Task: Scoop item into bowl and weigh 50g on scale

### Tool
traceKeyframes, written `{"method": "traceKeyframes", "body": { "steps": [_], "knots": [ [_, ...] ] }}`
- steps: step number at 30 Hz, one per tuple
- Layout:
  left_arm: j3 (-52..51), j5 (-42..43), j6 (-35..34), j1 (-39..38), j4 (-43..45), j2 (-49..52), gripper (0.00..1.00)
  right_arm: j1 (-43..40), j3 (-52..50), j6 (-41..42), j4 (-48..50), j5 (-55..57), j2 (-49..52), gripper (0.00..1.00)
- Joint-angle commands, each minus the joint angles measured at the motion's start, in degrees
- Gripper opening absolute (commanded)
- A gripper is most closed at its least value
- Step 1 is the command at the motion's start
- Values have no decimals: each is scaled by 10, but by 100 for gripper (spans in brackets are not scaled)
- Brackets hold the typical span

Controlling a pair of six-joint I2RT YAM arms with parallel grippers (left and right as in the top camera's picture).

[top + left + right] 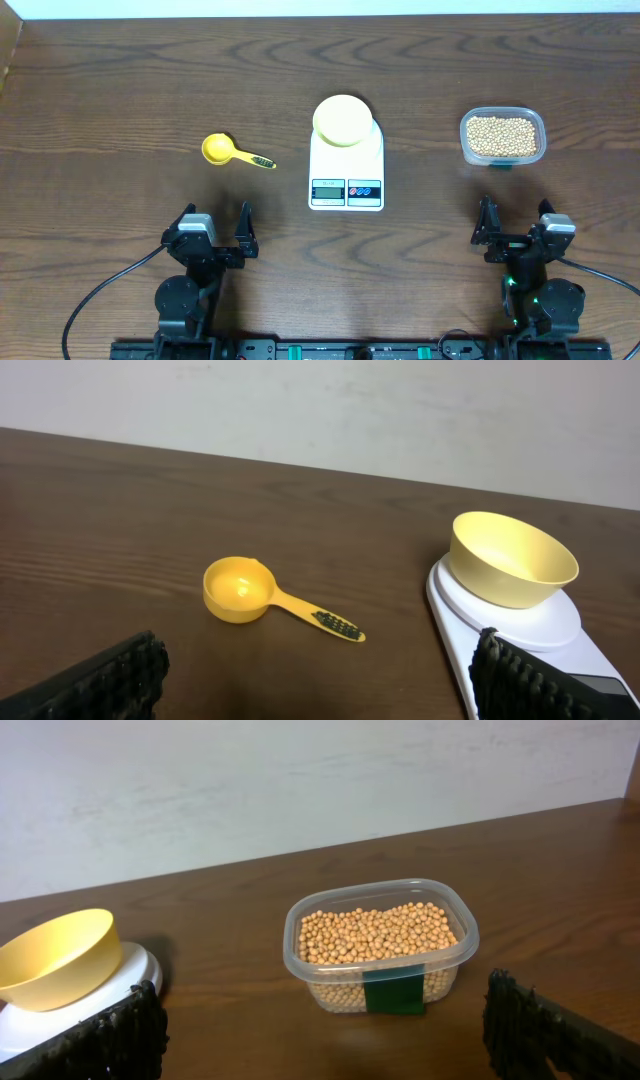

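Item 1. Scale (346, 160): set at the middle of the table (120, 90), display end toward the arms. The display is too small to be read from overhead. It is cut off by a finger pad in the left wrist view, and is not seen in the right wrist view.

Item 2. Bowl (341, 119): placed on the far end of the scale. Only its round outline is given overhead; its flared wall and inside are shown by the left wrist view.

Item 3. Beans (375, 932): held in a clear tub (330, 992) to the right of the scale, well apart from it. The green label on the tub's near wall is shown plainly only in the right wrist view.

Item 4. Yellow scoop (222, 150): laid left of the scale, with a dark grip on its handle.

Item 5. Left gripper (216, 212) and right gripper (515, 206): jaws spread wide, nothing between them. Only the pad edges are caught by the wrist views.
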Motion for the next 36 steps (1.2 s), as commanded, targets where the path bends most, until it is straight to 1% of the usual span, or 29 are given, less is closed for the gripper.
{"method": "traceKeyframes", "body": {
  "steps": [1, 5, 8, 13, 16, 18, 20, 23, 28, 30, 32, 36],
  "knots": [
    [-16, -9, 3, 3, -5, 0, 99, -1, -2, -6, -1, 5, -2, 99],
    [-16, -9, -1, 3, 1, 0, 99, -1, -2, -6, -1, 5, -2, 99],
    [-16, -9, -34, 3, 19, 0, 99, -1, -2, 2, 14, 3, -2, 99],
    [5, -9, -33, 3, 33, 2, 99, -1, 7, 16, 78, 6, -2, 99],
    [51, -16, -33, 3, 29, 23, 99, -1, 44, 14, 80, 37, 0, 99],
    [98, -35, -33, 3, 23, 53, 99, -1, 84, -10, 68, 46, 10, 99],
    [156, -40, -10, 3, 19, 99, 99, -1, 131, -43, 52, 46, 32, 99],
    [261, -44, 33, 3, -3, 198, 99, -1, 215, -79, 18, 46, 93, 99],
    [453, -52, 44, 3, -77, 384, 99, -1, 385, -85, -54, 46, 249, 99],
    [527, -52, 44, 3, -119, 448, 99, -1, 458, -85, -105, 46, 320, 99],
    [591, -59, 44, 3, -169, 506, 99, -1, 538, -85, -177, 42, 399, 99],
    [677, -85, 44, 3, -299, 597, 99, -1, 666, -85, -320, 12, 538, 99]
  ]
}}
